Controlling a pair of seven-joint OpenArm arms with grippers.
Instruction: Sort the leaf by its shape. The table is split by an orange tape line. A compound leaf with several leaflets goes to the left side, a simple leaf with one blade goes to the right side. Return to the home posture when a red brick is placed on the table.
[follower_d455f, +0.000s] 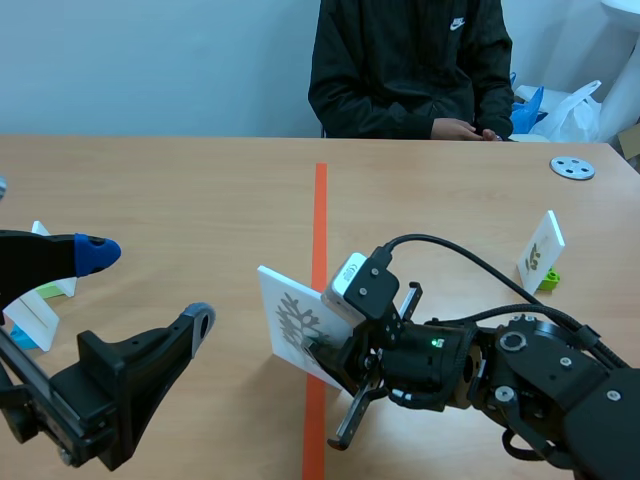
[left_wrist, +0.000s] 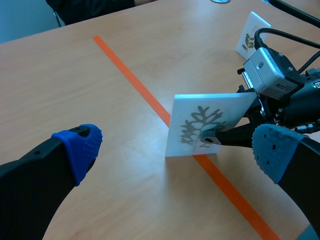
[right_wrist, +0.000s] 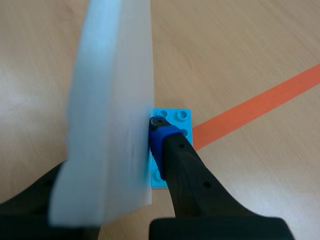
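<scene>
Currently leaf card (follower_d455f: 293, 322), branching multi-leaflet print, stands at orange tape line (follower_d455f: 320, 200), near side, mid table. My right gripper (follower_d455f: 322, 352) clamps it. Left gripper (follower_d455f: 148, 286) spread wide, empty, near left. I judge compound: move left and release not yet done.

A small white swoosh logo (follower_d455f: 456, 22) stands on the chest of the person's black jacket (follower_d455f: 400, 70). The white card (left_wrist: 200, 125) bears a grey branching leaf figure, no lettering; print on the grey camera module (left_wrist: 272, 70) is too small to read.
</scene>
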